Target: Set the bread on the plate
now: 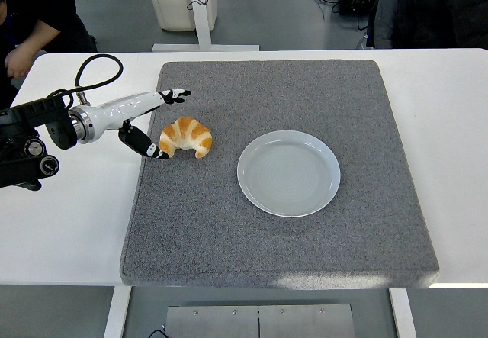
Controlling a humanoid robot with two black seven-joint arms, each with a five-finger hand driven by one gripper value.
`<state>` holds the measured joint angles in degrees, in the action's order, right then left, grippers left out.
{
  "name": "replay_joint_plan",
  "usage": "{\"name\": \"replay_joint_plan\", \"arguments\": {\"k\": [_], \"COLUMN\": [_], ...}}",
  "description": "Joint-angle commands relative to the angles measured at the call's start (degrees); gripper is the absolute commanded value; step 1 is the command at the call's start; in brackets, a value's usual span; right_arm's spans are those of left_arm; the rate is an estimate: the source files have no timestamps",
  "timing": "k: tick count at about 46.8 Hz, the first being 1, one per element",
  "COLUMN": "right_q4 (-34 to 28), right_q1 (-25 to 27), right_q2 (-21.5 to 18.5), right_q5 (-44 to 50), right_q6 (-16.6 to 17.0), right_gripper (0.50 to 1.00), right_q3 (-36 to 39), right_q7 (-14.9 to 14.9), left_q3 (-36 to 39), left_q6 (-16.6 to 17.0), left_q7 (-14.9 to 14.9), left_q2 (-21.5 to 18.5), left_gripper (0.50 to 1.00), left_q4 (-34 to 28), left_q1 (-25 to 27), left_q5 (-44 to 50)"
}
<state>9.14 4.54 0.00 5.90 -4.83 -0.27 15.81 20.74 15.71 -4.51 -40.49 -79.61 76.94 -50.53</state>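
Note:
A golden croissant (185,137) lies on the left part of the grey mat (282,223). To its right on the mat sits a round, pale plate (288,173) with nothing on it. My left hand (158,122) is just left of the croissant, low over the mat's left edge, fingers spread. Its thumb tip (158,154) touches or nearly touches the croissant's lower left end, and the other fingertips (178,93) point past its top. Nothing is held. My right arm does not show.
The white table (65,216) extends around the mat. A person in dark clothes (34,17) sits at the top left, with one hand at the table's far left corner. Another dark-clothed figure (435,10) is at the top right.

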Motion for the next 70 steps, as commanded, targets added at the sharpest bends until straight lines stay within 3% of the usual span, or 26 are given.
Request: {"name": "replay_joint_plan", "arguments": {"k": [1,13,28,38,54,70], "right_q4": [-0.09,0.00,-0.09,-0.09,-0.09,-0.09], "right_q1": [0.03,-0.06,-0.06,0.03,0.03,0.03], "right_q2": [0.00,0.00,0.00,0.00,0.00,0.00], "right_q5": [-0.01,-0.01,-0.01,0.07,-0.01,0.07], "right_q6": [0.00,0.00,0.00,0.00,0.00,0.00], "right_gripper": [1.000,1.000,1.000,1.000,1.000,1.000], "right_q3": [-0.08,-0.08,-0.08,-0.17,-0.08,-0.08], "right_q7": [0.01,0.01,0.01,0.01,0.01,0.01], "left_q3": [-1.40,-2.10,-2.10,-2.10,-2.19,-2.19], "left_q6": [1.78,6.44,6.44,6.44,7.41,7.41], "left_q7": [-0.76,-5.33,-5.60,-9.64,-11.48,-12.89], "left_q2": [1.63,6.65,8.85,10.78,12.54,15.61], "left_gripper": [0.968,0.966,0.965,0.961,0.945,0.857], "left_q4": [1.38,7.27,10.70,13.95,17.81,23.00], "left_q1": [-1.70,-5.22,-7.33,-8.29,-10.14,-11.55], "left_q5": [-0.18,-0.10,-0.01,0.43,0.61,0.87]}}
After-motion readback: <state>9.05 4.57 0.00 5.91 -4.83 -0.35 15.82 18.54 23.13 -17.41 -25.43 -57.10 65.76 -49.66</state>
